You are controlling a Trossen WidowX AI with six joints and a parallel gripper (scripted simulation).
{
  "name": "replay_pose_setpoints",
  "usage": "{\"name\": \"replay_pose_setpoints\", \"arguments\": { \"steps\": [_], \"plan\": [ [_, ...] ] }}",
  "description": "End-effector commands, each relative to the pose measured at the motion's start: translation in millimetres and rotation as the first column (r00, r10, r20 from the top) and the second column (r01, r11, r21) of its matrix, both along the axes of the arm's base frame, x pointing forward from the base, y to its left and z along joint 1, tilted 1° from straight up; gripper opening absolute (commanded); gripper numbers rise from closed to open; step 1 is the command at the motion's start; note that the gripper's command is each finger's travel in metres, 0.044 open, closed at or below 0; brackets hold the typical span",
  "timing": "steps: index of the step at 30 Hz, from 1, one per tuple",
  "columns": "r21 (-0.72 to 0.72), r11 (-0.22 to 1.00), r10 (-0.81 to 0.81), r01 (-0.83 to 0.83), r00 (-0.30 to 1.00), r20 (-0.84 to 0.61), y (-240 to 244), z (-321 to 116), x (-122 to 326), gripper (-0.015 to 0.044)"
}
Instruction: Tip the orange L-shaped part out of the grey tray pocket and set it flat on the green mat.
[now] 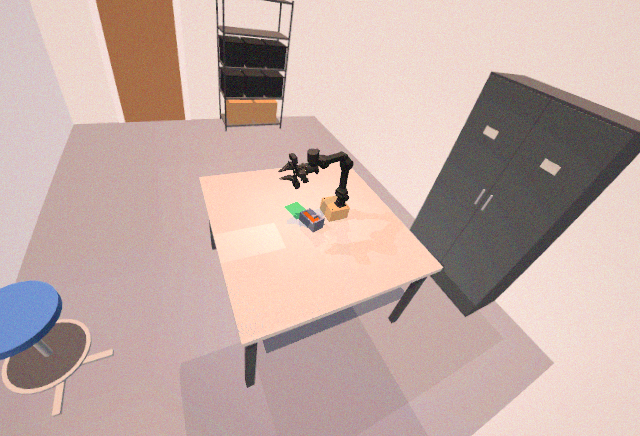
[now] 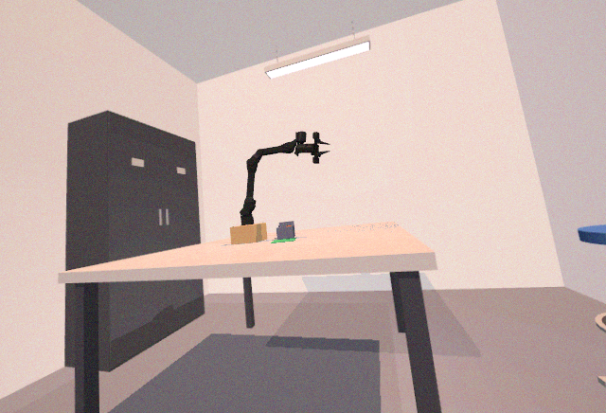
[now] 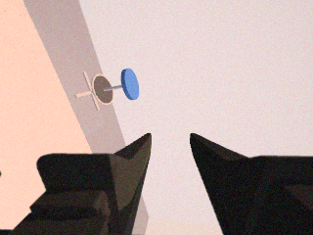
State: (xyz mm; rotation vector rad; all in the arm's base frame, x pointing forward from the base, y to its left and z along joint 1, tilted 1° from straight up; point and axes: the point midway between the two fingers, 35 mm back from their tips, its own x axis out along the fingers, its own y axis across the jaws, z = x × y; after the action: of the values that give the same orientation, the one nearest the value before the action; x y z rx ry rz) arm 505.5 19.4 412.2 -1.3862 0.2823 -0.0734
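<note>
Two black pointed fingertips of the gripper (image 1: 280,174) (image 2: 329,147) (image 3: 170,135) stand apart, gripping nothing, high above the grey block-shaped tray (image 1: 313,225) (image 2: 285,231) whose pocket apparently keeps the orange L-shaped part (image 1: 311,216) ungraspable.

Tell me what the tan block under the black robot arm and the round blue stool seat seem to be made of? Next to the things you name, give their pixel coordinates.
The tan block (image 1: 330,212) (image 2: 242,234) looks like matte wood, perhaps painted, judging by its warm, even colour. The round blue stool seat (image 1: 23,312) (image 3: 131,84) could be smooth plastic: uniform colour, no visible weave.
</note>
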Motion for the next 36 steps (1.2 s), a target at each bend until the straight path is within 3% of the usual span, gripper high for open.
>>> {"name": "replay_pose_setpoints", "arguments": {
  "steps": [1,8,14,19,26,36],
  "plan": [
    [0.247,0.969,0.034,0.014,0.981,-0.192,16.6,-73.9,-21.3,0.018],
    [0.471,0.86,0.039,0.196,0.896,-0.443,30.8,-161.9,-65.5,0.018],
    [0.536,0.708,0.015,0.459,0.749,-0.662,38.0,-232.3,-123.0,0.018],
    [0.467,0.541,-0.023,0.699,0.568,-0.823,40.2,-281.5,-183.1,0.018],
    [0.228,0.277,-0.091,0.933,0.262,-0.961,37.7,-327.1,-270.9,0.018],
    [0.22,0.269,-0.093,0.938,0.252,-0.963,37.5,-328.0,-273.5,0.018]
  ]
}}
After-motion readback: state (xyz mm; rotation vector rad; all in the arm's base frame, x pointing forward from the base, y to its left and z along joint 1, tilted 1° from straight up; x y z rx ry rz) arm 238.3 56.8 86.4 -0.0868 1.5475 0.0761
